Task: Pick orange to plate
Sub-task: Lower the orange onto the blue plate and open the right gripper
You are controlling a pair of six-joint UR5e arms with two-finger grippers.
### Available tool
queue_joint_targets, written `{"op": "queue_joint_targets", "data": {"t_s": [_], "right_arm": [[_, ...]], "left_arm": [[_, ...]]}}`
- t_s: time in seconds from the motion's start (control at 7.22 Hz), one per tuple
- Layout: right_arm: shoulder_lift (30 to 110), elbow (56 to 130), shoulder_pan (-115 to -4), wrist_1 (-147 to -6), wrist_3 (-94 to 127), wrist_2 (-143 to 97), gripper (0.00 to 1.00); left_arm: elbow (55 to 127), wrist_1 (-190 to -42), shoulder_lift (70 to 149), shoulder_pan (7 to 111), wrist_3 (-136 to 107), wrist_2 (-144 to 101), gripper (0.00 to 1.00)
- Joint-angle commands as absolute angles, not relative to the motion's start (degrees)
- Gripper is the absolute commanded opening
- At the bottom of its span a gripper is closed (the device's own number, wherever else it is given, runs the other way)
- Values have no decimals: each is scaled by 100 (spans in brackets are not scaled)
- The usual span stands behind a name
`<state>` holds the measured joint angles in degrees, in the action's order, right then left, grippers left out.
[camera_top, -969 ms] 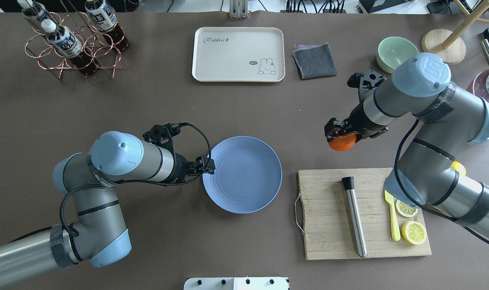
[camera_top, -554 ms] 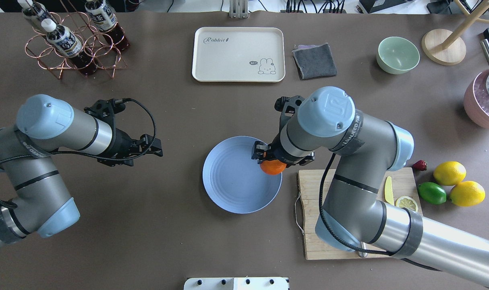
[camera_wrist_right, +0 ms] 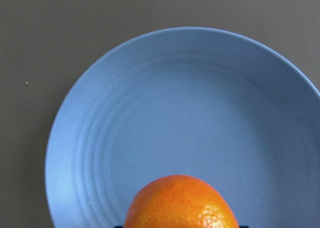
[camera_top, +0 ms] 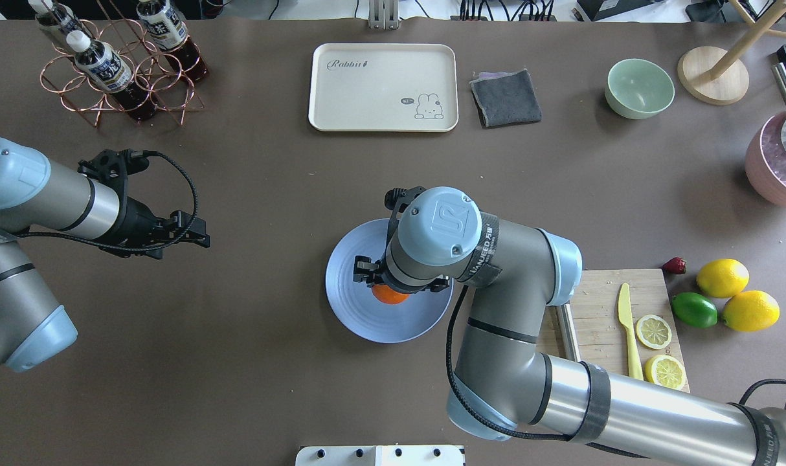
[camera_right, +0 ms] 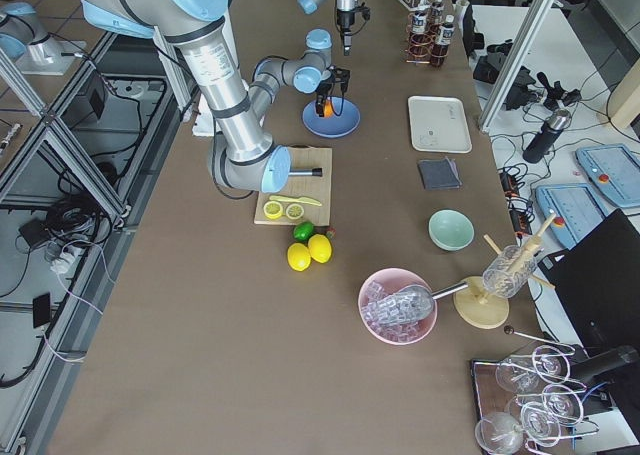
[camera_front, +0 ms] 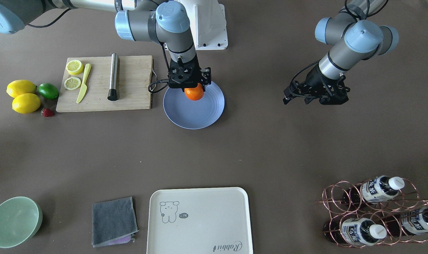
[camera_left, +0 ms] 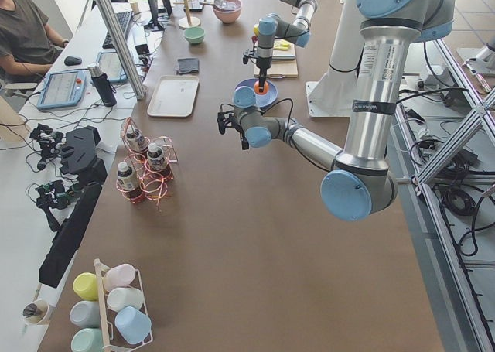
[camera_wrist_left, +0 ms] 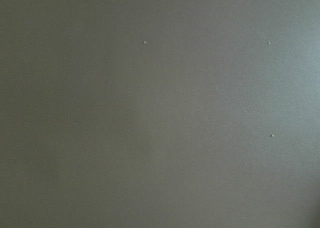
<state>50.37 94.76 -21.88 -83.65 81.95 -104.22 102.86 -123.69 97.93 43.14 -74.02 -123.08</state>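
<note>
The orange (camera_top: 389, 296) is held in my right gripper (camera_top: 393, 290), which is shut on it over the middle of the periwinkle-blue plate (camera_top: 357, 317). From the front, the orange (camera_front: 194, 94) hangs below the right gripper (camera_front: 193, 89) over the far part of the plate (camera_front: 196, 114). The right wrist view has the orange (camera_wrist_right: 182, 203) at its bottom edge with the plate (camera_wrist_right: 175, 107) spread beneath; whether the fruit touches the plate I cannot tell. My left gripper (camera_top: 202, 236) hovers well left of the plate, open and holding nothing.
A wooden cutting board (camera_top: 600, 304) with a yellow knife, lemon slices and a metal rod lies right of the plate. Lemons (camera_top: 723, 278), a lime (camera_top: 694, 310) and a strawberry sit beyond it. Cream tray (camera_top: 383, 87), grey cloth (camera_top: 505, 97), green bowl (camera_top: 639, 88) and bottle rack (camera_top: 118, 65) line the far side.
My right arm has carried the orange from beside the cutting board to over the plate's middle. My left arm has drawn away from the plate's left rim toward the left.
</note>
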Motion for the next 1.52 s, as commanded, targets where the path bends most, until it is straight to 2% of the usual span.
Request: {"op": "queue_joint_targets", "data": {"t_s": [0.0,0.28,0.42,0.55,0.69,1.11,1.25,1.38], "right_arm": [[4993,9300,-2171,-8341,8165,-10415,0],[5001,9281,-2180,-8350,8165,-10406,1],[5027,9281,-2180,-8350,8165,-10406,22],[5019,9255,-2188,-8341,8174,-10389,51],[5036,9203,-2188,-8332,8174,-10345,99],[5071,9525,-2651,-8419,8104,-10641,100],[5315,9901,-3281,-8577,8025,-11427,100],[5909,10506,-3844,-8787,7320,-11896,100]], "left_arm": [[10327,-12357,9782,4333,-7409,-12322,97],[10310,-12357,9782,4333,-7409,-12322,97],[10318,-12357,9782,4333,-7409,-12322,97],[10318,-12357,9782,4333,-7435,-12314,97],[10336,-12357,9791,4333,-7488,-12313,97],[10458,-12331,9844,4333,-7532,-12393,97],[10546,-12261,9826,4446,-7524,-12497,97],[10529,-12217,9817,4987,-7410,-12977,97]]}}
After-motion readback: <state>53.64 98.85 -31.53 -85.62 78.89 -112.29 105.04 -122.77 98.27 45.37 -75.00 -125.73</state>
